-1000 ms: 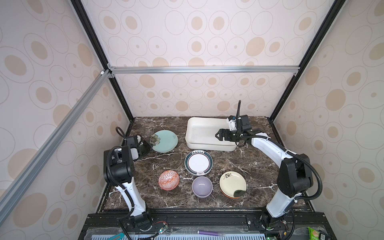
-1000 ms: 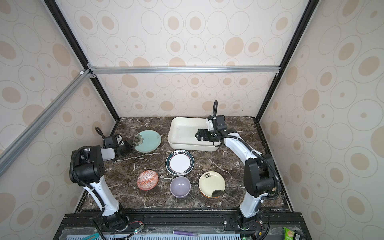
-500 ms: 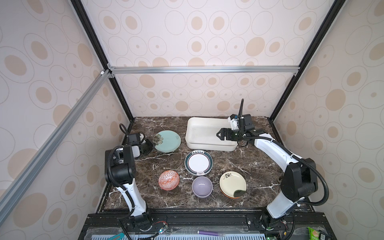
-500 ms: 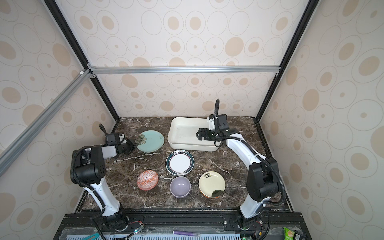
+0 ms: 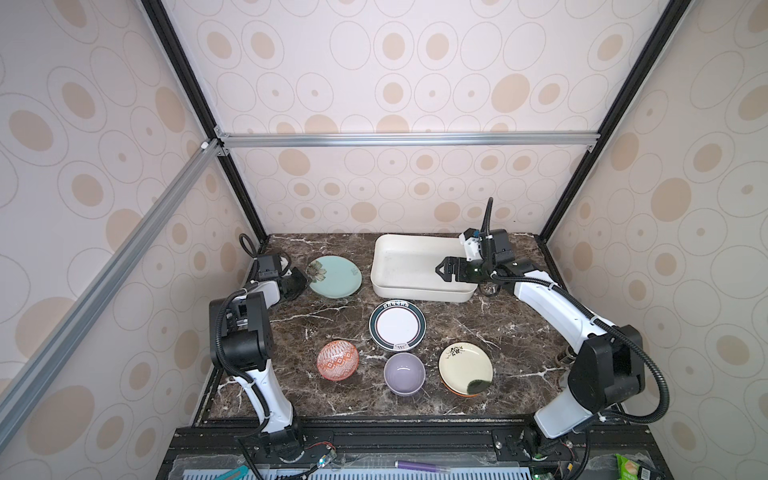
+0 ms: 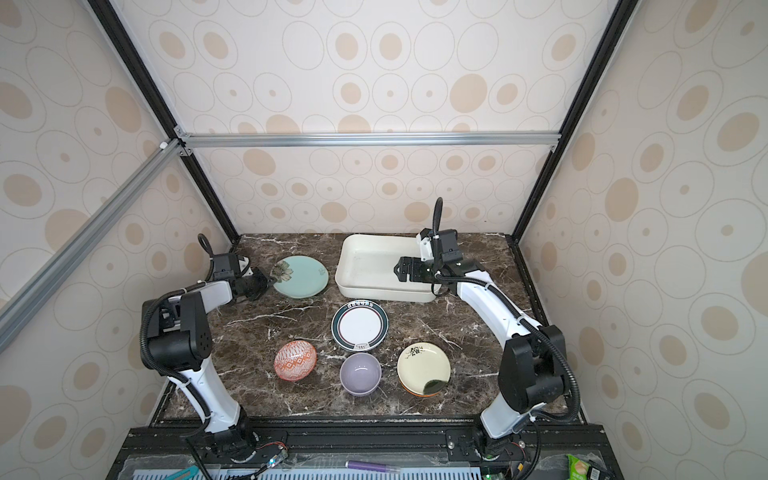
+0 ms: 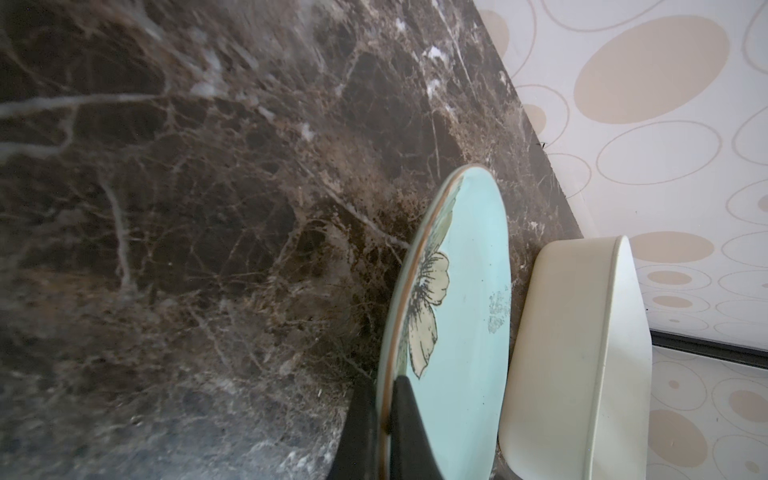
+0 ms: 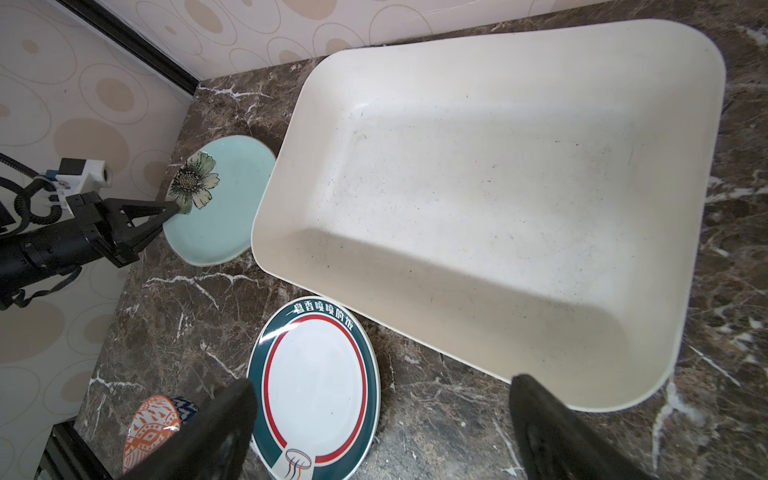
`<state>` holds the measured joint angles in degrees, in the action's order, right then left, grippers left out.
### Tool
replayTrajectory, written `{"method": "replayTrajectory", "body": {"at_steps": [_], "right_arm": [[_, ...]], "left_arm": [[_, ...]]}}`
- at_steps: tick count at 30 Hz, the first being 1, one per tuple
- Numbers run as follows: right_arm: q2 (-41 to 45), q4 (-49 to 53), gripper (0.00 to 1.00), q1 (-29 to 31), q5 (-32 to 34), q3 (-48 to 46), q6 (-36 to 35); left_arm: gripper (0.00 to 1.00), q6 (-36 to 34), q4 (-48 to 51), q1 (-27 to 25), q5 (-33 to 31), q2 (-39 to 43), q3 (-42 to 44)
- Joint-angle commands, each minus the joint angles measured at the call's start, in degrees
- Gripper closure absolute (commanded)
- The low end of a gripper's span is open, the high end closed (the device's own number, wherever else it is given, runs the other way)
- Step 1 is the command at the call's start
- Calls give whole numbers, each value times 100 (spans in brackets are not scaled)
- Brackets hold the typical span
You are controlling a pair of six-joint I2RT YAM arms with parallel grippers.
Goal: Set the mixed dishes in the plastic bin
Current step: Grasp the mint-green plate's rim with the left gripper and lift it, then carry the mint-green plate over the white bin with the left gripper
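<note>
The left gripper [image 5: 298, 279] is pinching the flowered left rim of the pale teal plate [image 5: 336, 276]. That plate is just left of the plastic bin [image 5: 419, 293], at the back of the surface [image 5: 478, 324]. The right gripper [image 5: 444, 270] hangs over the bin's right end, its jaws spread wide and gripping nothing. Just in front of the bin lies the green-rimmed white plate [image 5: 397, 325]. Nearer the front edge are 2 bowls, the red-white patterned bowl [image 5: 337, 360] and the lavender bowl [image 5: 404, 374], with the cream floral plate [image 5: 465, 365] to their right.

the left gripper [image 7: 384, 428] pinches the teal plate [image 7: 461, 316] rim beside the white bin [image 7: 582, 357].
</note>
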<state>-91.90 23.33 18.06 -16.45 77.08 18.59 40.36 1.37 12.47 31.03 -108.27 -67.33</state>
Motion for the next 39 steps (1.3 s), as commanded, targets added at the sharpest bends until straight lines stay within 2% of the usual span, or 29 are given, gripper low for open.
{"method": "replayTrajectory", "body": {"at_steps": [1, 12, 15, 25, 33, 39], "right_arm": [[197, 134, 2, 57, 65, -45, -31], [163, 279, 2, 253, 152, 59, -41], [72, 417, 2, 391, 159, 207, -96], [107, 867, 2, 655, 293, 361, -197], [536, 1286, 2, 672, 578, 272, -411], [999, 1332, 1, 667, 875, -25, -460]], "left_arm": [[100, 77, -257, -15, 275, 489, -461], [100, 249, -313, -158, 585, 767, -794], [100, 139, -59, -370, 519, 866, -1081], [100, 137, -77, -1432, 287, 1012, -1368], [100, 362, -531, -2449, 5, 225, -1774], [100, 610, -835, -2922, -102, -619, -2213]]}}
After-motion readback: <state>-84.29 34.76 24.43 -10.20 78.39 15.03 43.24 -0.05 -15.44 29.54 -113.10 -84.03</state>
